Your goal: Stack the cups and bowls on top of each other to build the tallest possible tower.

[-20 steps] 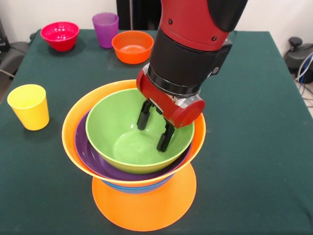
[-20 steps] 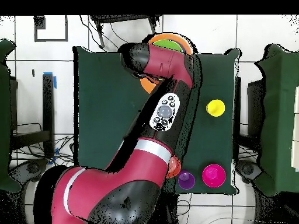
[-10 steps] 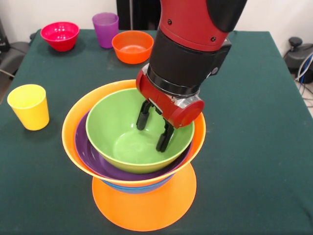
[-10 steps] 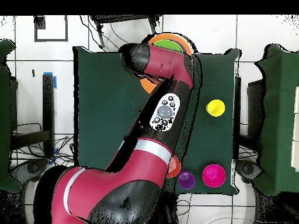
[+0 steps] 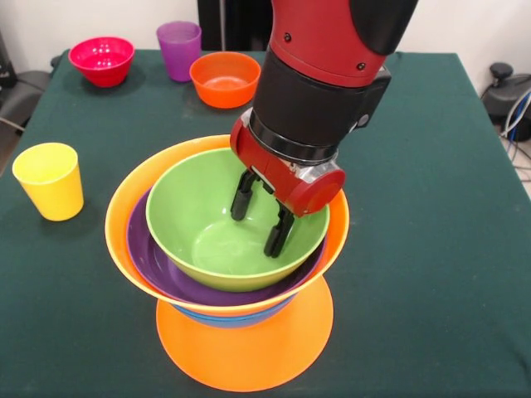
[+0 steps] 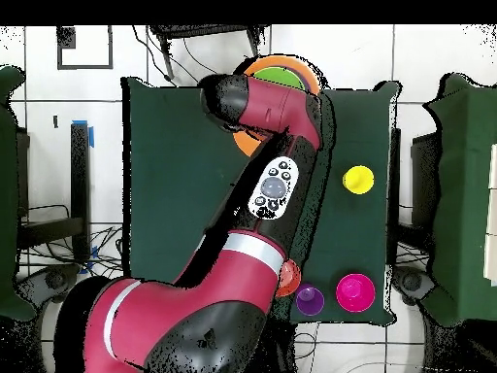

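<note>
The tower (image 5: 224,249) stands near the table's front edge: a flat orange plate (image 5: 249,348) at the base, a blue bowl rim (image 5: 217,318), a large orange bowl (image 5: 137,191), a purple bowl (image 5: 153,261) and a green bowl (image 5: 203,232) on top. My gripper (image 5: 256,220) hangs open inside the green bowl, holding nothing. The yellow cup (image 5: 50,181) stands left of the tower. A purple cup (image 5: 179,50), a pink-red bowl (image 5: 101,60) and a small orange-red bowl (image 5: 225,79) sit at the back. The overhead view shows the tower (image 6: 283,68) mostly under my arm, the yellow cup (image 6: 358,180), purple cup (image 6: 309,299) and pink-red bowl (image 6: 353,291).
The green tablecloth (image 5: 431,207) covers the table. Cables and a dark object (image 5: 508,95) lie off the table's right side.
The gripper has stayed still inside the green bowl; nothing has moved.
</note>
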You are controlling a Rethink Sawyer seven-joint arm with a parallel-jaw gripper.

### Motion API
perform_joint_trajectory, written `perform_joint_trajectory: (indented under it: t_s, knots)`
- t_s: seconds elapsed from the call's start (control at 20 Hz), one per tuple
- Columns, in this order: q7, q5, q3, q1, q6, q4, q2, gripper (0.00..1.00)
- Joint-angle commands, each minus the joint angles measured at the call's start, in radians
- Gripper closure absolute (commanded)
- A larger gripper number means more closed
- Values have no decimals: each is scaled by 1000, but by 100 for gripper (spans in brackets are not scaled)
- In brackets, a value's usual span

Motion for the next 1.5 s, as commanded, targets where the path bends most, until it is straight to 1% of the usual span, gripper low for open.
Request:
perform_joint_trajectory:
  t_s: [0.05, 0.45, 0.95, 1.5]
  knots:
    - [75, -28, 127, 22, -43, 120, 8, 0]
    - [70, -26, 131, 20, -44, 117, 9, 0]
    - [83, -16, 142, 25, -54, 145, 3, 0]
    - [93, -13, 141, 30, -58, 148, 5, 0]
